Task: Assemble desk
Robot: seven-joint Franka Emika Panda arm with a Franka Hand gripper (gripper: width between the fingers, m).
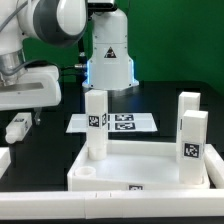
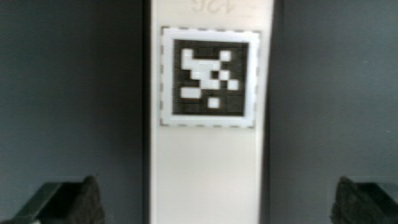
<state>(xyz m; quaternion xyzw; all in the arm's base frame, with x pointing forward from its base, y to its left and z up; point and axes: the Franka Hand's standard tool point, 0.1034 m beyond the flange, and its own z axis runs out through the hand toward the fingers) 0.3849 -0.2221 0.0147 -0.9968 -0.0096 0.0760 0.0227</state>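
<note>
Clearly, a white desk leg (image 2: 208,120) is seen lying between the jaws in the wrist view, its black-and-white square tag (image 2: 212,77) facing the camera; the two dark fingertips (image 2: 68,200) are spread wide, well apart from the leg on either side, so the gripper (image 2: 217,203) is held open and nothing is gripped. Which of the legs this is cannot be told from the wrist view alone. In the exterior view, the desk top (image 1: 140,168), a white tray with a raised rim, is laid on the black table (image 1: 40,140), and three legs are seen upright in or just beside it: one toward the exterior view's left (image 1: 95,124) and two toward the exterior view's right (image 1: 193,146) (image 1: 187,107). The parts are judged to be light, stiff, smooth plastic, somewhat slippery, so a hold across the flat sides of the leg, about mid-length, is thought best. The marker board (image 1: 118,122) is laid flat beyond the tray, and the robot arm's white base is placed behind it. A small white piece (image 1: 17,128) is seen lying near the arm. The neighbouring legs and the tray's rim are judged the likeliest obstacles.
</note>
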